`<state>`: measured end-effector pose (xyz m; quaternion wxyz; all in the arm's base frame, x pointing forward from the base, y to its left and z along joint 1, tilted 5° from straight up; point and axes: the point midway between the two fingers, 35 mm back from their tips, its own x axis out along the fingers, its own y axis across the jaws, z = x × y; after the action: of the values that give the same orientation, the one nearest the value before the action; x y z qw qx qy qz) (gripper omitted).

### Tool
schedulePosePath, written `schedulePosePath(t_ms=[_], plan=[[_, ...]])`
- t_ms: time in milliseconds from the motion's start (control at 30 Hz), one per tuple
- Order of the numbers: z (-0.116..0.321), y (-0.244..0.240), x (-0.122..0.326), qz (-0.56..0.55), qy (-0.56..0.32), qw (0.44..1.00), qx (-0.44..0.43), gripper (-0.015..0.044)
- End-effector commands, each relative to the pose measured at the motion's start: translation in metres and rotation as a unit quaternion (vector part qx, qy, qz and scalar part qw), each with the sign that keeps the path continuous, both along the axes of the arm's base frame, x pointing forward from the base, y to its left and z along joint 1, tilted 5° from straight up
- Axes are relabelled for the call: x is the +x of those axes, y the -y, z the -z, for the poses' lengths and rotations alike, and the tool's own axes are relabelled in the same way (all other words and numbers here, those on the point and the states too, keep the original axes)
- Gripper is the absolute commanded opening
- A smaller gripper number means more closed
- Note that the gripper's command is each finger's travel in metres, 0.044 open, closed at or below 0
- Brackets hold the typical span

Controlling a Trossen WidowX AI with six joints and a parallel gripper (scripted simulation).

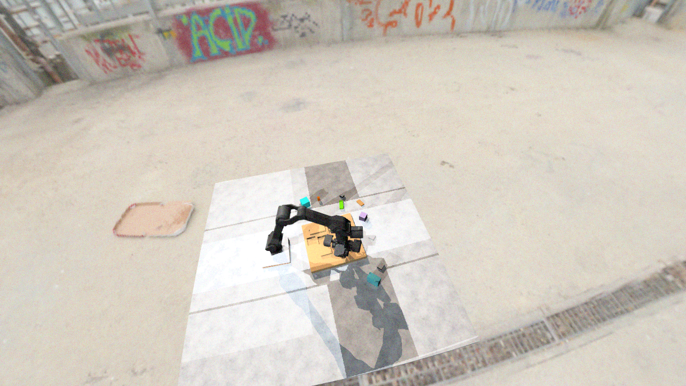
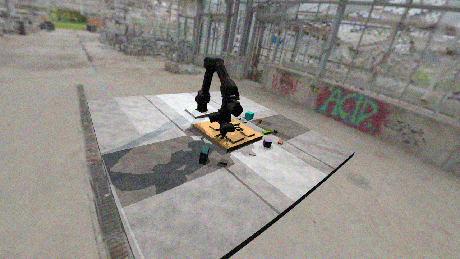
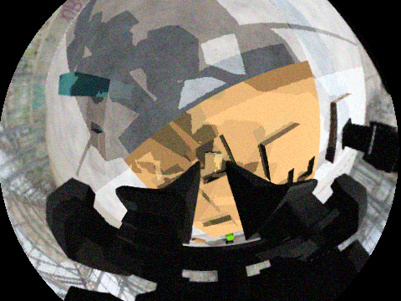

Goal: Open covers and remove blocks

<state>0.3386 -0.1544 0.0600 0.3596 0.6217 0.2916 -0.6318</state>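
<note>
The tan puzzle board (image 1: 320, 261) (image 2: 205, 131) (image 3: 292, 104) lies flat on the table. Flat tan covers stand out from its top, one cover (image 2: 237, 138) near the front corner and another cover (image 2: 247, 132) along the right side. My gripper (image 2: 222, 136) (image 3: 213, 165) is partly open, low over the front part of the board, with its fingers pointing down. A small pale yellow square (image 3: 214, 159), seemingly a block in a well, shows beyond the gap between the fingertips; nothing appears gripped. In the top view the hand hides the fingertips and the wells below.
Around the board stand a teal block (image 1: 373, 279) (image 2: 203, 154) (image 3: 83, 84), a grey piece (image 1: 381, 267) (image 2: 223, 162), a purple cube (image 1: 363, 216) (image 2: 266, 143), a green bar (image 1: 341, 205) (image 2: 266, 132), an orange piece (image 1: 360, 202) (image 2: 280, 141) and a cyan cube (image 1: 305, 202) (image 2: 249, 115).
</note>
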Motion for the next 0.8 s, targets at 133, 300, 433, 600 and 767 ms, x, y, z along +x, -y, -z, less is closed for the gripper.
schedulePosePath(t_ms=[133,300,433,600,767], plan=[[0.0055,0.0005,0.0001,-0.002,0.000,1.000,0.000,0.0144],[0.0102,0.0010,0.0002,-0.002,0.000,1.000,0.000,0.0144],[0.0116,0.0011,0.0002,-0.002,0.000,1.000,0.000,0.0144],[0.0092,0.0012,0.0009,0.000,0.001,1.000,-0.001,0.0110],[0.0092,0.0012,0.0009,0.000,0.001,1.000,-0.001,0.0080]])
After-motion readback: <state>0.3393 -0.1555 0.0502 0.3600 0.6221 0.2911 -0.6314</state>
